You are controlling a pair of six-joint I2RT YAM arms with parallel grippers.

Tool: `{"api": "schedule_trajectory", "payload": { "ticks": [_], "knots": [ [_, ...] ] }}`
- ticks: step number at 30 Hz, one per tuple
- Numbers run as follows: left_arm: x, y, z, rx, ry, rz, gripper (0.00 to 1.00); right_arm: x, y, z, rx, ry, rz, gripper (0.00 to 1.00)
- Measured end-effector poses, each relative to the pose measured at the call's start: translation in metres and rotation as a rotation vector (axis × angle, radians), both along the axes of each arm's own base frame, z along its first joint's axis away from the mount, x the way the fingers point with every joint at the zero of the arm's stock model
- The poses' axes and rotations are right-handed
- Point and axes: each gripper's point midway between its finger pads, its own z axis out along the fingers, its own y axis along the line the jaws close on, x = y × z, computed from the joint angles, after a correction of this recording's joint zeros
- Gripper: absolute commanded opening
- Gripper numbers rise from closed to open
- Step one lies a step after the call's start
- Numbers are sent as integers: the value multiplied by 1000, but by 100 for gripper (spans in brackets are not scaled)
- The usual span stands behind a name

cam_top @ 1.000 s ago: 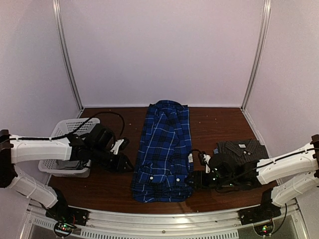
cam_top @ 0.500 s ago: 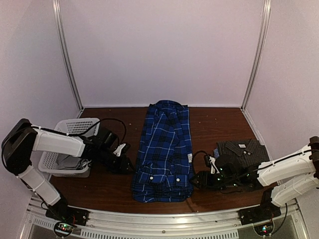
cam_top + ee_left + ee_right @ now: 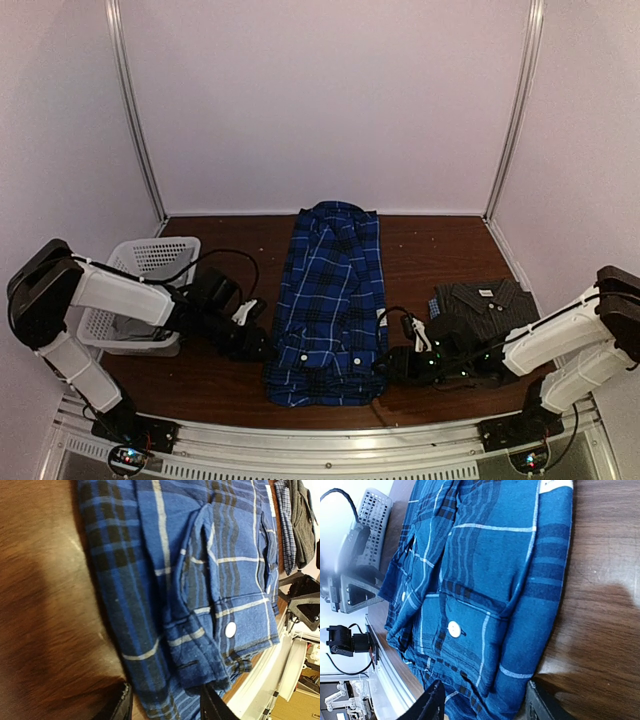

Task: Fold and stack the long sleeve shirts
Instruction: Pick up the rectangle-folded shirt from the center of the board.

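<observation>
We find the blue plaid shirt lying flat in the middle of the brown table, folded into a long strip that runs from the far side to the near edge. A cuff with a white button lies on top at the near end. The left gripper sits low on the table at the strip's near left corner. In the left wrist view its fingers are spread wide, and the plaid hem reaches in between them unclamped. The right gripper sits at the near right corner. Its fingers are likewise parted, with the shirt corner lying between them. The dark grey shirt rests folded on the right of the table, well apart from the white basket on the left. A strip of fine-checked blue cloth shows just beside the dark grey shirt
</observation>
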Motion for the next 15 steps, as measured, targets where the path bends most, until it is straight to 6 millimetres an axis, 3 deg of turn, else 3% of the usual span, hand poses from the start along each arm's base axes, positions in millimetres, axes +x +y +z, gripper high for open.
{"api": "schedule_trajectory", "payload": {
  "ticks": [6, 15],
  "knots": [
    [-4, -13, -1, -23, 1, -18, 42, 0, 3, -1, 12, 8, 2, 48],
    [-7, -21, -4, -28, 32, -3, 21, 0, 5, -5, 11, 21, -1, 36]
  ]
}}
